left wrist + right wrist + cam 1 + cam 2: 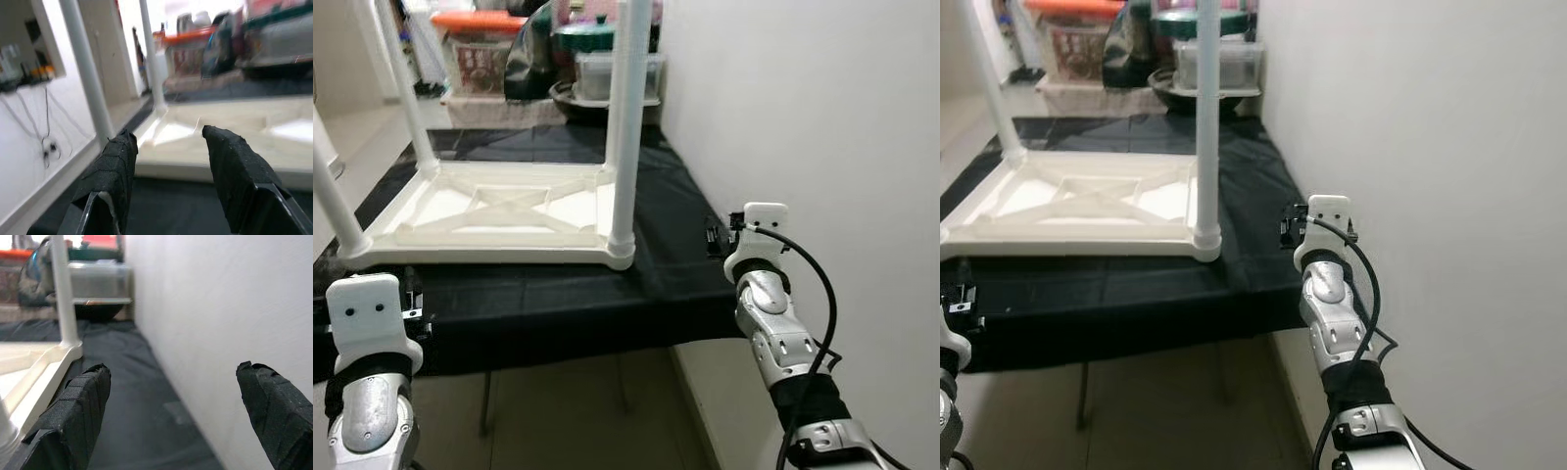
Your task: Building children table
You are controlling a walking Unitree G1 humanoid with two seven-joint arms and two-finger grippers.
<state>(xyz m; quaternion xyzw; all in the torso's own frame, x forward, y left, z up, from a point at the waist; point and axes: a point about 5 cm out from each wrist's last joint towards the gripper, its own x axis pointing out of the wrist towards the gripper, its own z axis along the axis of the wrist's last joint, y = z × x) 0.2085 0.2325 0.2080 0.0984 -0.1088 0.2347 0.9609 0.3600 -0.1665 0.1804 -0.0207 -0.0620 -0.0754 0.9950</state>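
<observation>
We see a white plastic children's table (499, 211) lying upside down on a surface (656, 211) draped in black cloth, its top flat against the cloth and its legs pointing up. The near right leg (625, 127) stands at the corner closest to the wall (803, 117), and a far leg (406, 83) rises at the back left; another leg on the near left slants out of view.

Our left gripper (168, 147) hovers at the near edge of the surface, just in front of the table's near left corner, its two black fingers (115, 166) spread apart with nothing between them. Our right gripper (171, 391) is raised beside the wall, at the near right corner of the surface and clear of the table, its fingers (80, 401) held wide apart and empty.

Beyond the table, at the far end, we make out a clear lidded box (612, 73), a dark green pot lid (587, 34) and a basket with an orange lid (480, 44) raised off the floor.
</observation>
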